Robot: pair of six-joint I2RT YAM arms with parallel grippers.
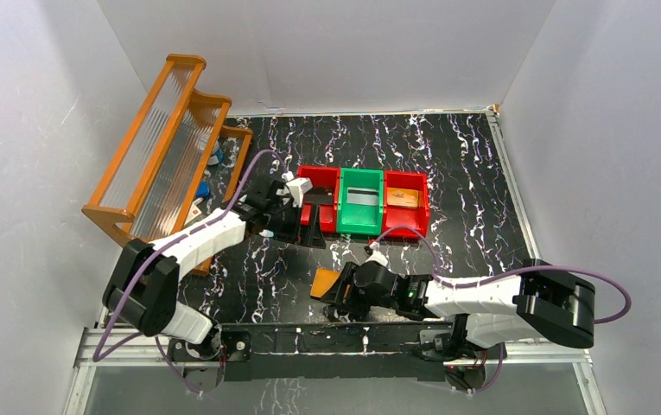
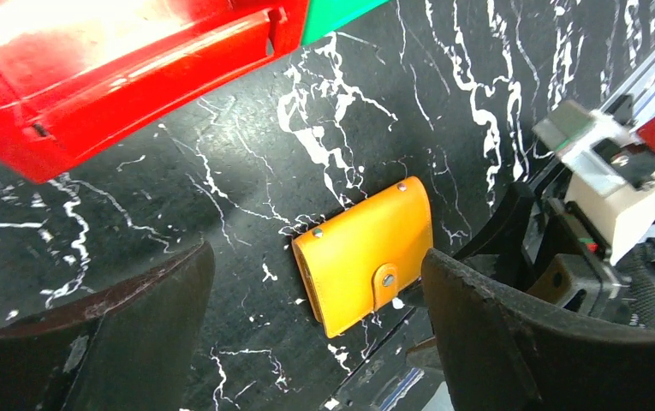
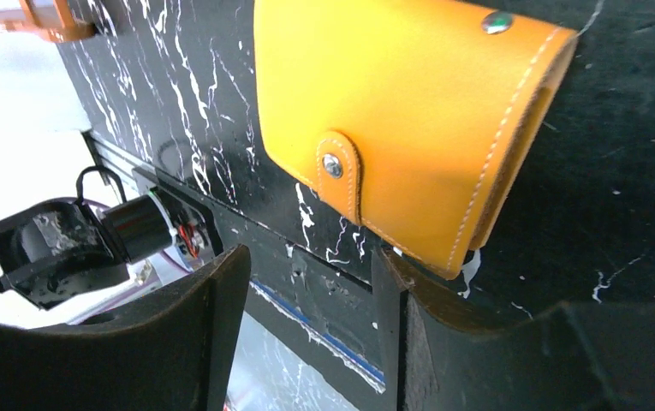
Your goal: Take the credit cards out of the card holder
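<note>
The card holder lies flat on the black marbled table, close to the near edge and just ahead of your right arm. It is orange with pale stitching, and its small strap with a metal stud sits folded over the top face. No card shows at its edges from either wrist view.

Your right gripper is low beside the holder. Its jaws stand partly open with only the table edge visible between them. The holder's near corner meets the tip of one finger, but nothing is clamped.

Your left gripper is farther back, at the front of the left red bin, close to the holder. Its jaws are spread wide and hold nothing.

Beside that bin stand a green bin and a second red bin, all three touching in a row. A pale grey card lies in the green bin. A flat tan-orange item rests in the right red bin, too small to identify. A wooden rack leans at the table's left side.
</note>
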